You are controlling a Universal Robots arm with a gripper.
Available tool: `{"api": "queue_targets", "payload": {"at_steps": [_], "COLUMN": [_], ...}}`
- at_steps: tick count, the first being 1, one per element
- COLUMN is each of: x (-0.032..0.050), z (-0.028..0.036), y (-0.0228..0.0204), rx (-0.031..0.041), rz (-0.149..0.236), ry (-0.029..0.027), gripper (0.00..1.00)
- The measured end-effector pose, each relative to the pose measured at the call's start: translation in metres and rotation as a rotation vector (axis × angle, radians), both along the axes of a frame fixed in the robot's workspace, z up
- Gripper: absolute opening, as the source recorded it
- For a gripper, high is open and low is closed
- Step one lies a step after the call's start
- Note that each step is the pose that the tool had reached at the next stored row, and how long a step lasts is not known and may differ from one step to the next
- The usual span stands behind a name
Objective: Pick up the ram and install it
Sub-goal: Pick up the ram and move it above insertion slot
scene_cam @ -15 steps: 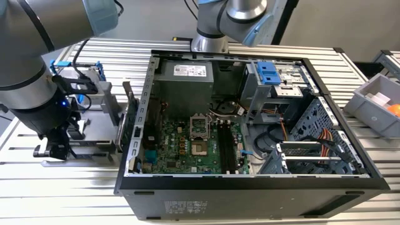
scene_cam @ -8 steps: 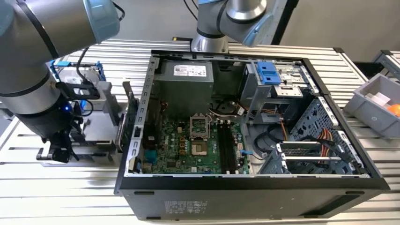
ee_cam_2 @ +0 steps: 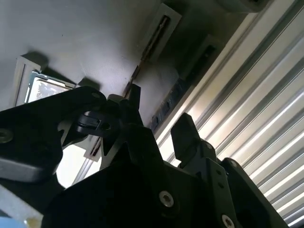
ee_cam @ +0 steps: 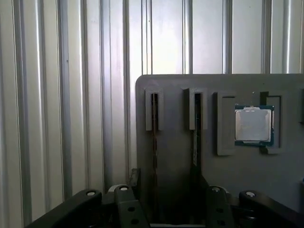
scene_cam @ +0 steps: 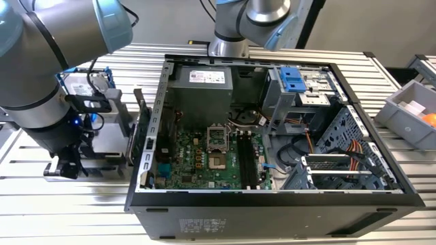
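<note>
**Gripper poised over the ram in its holder, pick-up not yet made**

The pick-up step is in hand. In the first wrist view the ram stands on edge in the slot nearest one side edge of the grey holder. A second stick stands in the next slot, and a processor chip lies further in. The gripper hovers low with its fingers spread wide and holding nothing. Both sticks lie between them, so I cannot tell which one it is lined up on. The holder sits on the slatted table, just beside the open computer case on the exterior view's left. A clean grasp would call for centring on one stick and closing squarely on its flat faces.
</note>
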State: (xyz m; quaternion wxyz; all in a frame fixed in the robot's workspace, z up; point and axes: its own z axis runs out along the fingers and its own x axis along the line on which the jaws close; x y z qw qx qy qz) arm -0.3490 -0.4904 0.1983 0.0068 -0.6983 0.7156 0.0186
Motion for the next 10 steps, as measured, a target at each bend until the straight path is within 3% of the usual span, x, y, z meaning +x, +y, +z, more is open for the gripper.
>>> {"api": "queue_targets", "payload": {"at_steps": [10], "x": [0.0000], "z": [-0.0042], "y": [-0.0049], "rx": [-0.0002], "rz": [0.000], "ry": [0.0007], "gripper": [1.00]}}
